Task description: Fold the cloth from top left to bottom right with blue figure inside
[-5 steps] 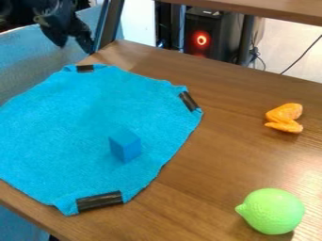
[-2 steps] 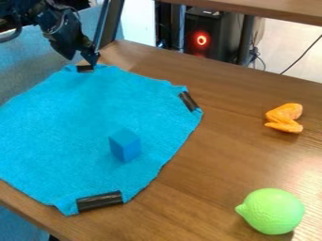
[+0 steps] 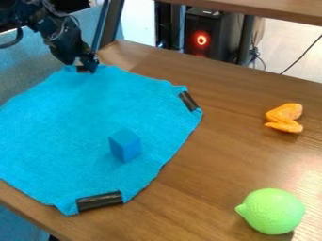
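Cloth (image 3: pixel 82 117) looks soft, light, best pinched at its far corner (image 3: pixel 68 71) beside the claw (image 3: pixel 86 68), which is open.

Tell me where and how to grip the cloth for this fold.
Pinch the cloth by its far corner, under the claw, coming down from above. It lies flat, with no upright side to grab, and that corner narrows, so it should gather easily. The blue block sits well clear.
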